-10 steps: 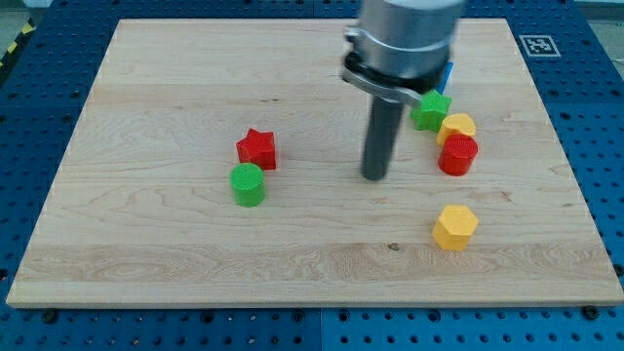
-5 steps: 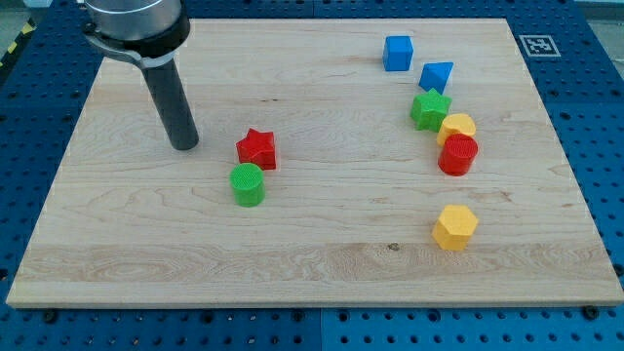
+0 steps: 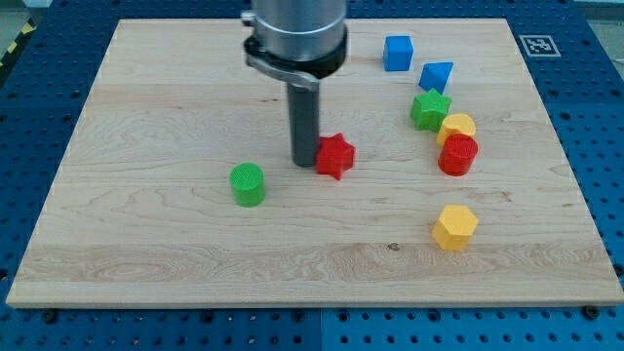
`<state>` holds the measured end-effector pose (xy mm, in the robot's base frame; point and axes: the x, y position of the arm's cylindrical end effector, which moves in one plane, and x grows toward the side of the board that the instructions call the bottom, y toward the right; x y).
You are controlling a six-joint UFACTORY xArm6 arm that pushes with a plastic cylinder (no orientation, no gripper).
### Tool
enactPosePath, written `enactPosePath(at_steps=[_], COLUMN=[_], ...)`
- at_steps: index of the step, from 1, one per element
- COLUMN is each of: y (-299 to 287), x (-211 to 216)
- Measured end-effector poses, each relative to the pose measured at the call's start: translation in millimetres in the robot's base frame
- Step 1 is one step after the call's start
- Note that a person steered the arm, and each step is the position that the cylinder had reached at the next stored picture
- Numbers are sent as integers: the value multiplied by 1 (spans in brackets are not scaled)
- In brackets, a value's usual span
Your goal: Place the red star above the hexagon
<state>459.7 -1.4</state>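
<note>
The red star [image 3: 335, 155] lies near the board's middle. My tip [image 3: 305, 162] touches its left side. The yellow hexagon [image 3: 454, 226] lies at the lower right, apart from the star, to the star's right and below it. The dark rod rises from the tip to the arm's grey body at the view's top.
A green cylinder [image 3: 248, 184] lies left of and below the tip. On the right stand a blue cube [image 3: 397, 53], a blue triangle [image 3: 436, 76], a green star [image 3: 430, 109], a yellow block [image 3: 456, 126] and a red cylinder [image 3: 458, 155], close together.
My tip swung from the right side to the left of the red star, then pushed it to the right, away from the green cylinder.
</note>
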Motion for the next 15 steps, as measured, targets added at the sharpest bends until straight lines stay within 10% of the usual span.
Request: enactPosePath(at_steps=[15], y=[148], x=[7])
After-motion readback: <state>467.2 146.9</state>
